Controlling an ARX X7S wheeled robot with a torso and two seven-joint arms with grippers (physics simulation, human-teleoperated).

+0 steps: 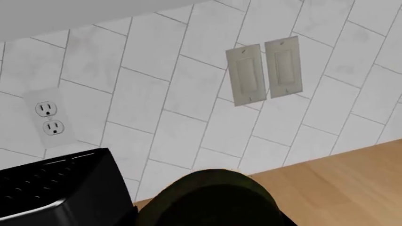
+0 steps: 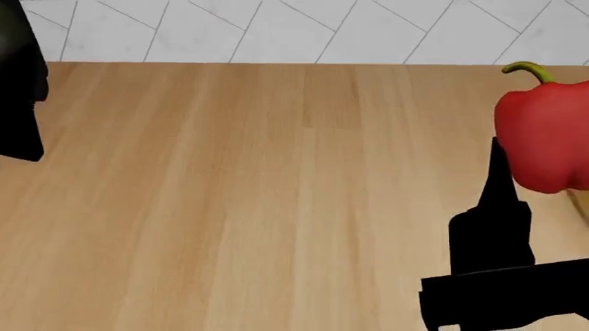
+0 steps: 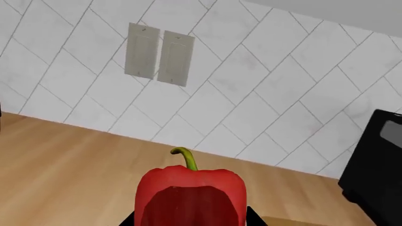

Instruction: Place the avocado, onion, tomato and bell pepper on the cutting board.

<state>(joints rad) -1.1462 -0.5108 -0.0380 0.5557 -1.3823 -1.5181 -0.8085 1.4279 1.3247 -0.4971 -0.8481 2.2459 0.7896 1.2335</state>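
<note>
My left gripper [image 1: 207,222] is shut on the avocado [image 1: 210,197], a dark green, almost black fruit that fills the space between the jaws. It is held above the wooden counter near the wall. My right gripper [image 3: 190,222] is shut on the red bell pepper [image 3: 191,195], whose olive stem points up. In the head view the bell pepper [image 2: 545,141] hangs at the right edge beside one black finger [image 2: 498,183]. A lighter wooden strip under the pepper may be the cutting board [image 3: 301,222]. The onion and tomato are out of view.
A black toaster [image 1: 56,188] stands against the tiled wall beside the avocado. A wall outlet [image 1: 49,118] and two switch plates [image 1: 264,70] are on the wall. A black appliance [image 3: 377,169] stands to the right of the pepper. A dark shape [image 2: 16,83] is at the head view's left edge.
</note>
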